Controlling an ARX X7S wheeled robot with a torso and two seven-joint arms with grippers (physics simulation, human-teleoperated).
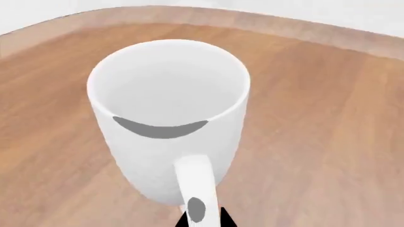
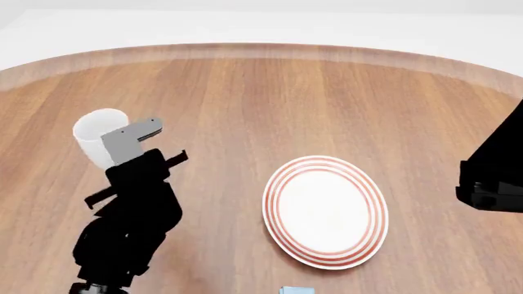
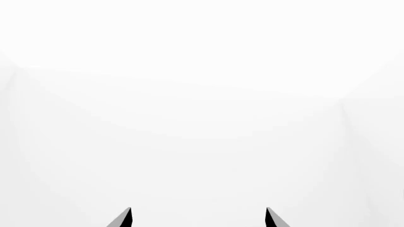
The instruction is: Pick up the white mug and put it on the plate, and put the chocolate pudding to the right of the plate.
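Note:
The white mug [image 1: 167, 118] stands upright on the wooden table, at the left in the head view [image 2: 97, 136]. Its loop handle [image 1: 194, 179] runs down between the two dark fingertips of my left gripper [image 1: 203, 218], which press against both sides of it. The gripper is shut on the handle. The red-ringed plate [image 2: 325, 211] lies right of centre with nothing on it. Only a light blue corner of the chocolate pudding [image 2: 296, 290] shows, at the head view's bottom edge, just in front of the plate. My right gripper [image 3: 198, 218] is open and faces blank white.
The round wooden table [image 2: 261, 92] has a raised rim along its far edge [image 2: 245, 52]. My right arm [image 2: 493, 177] hangs dark at the right edge of the head view, beside the plate. My left arm [image 2: 131, 220] reaches in from the bottom left.

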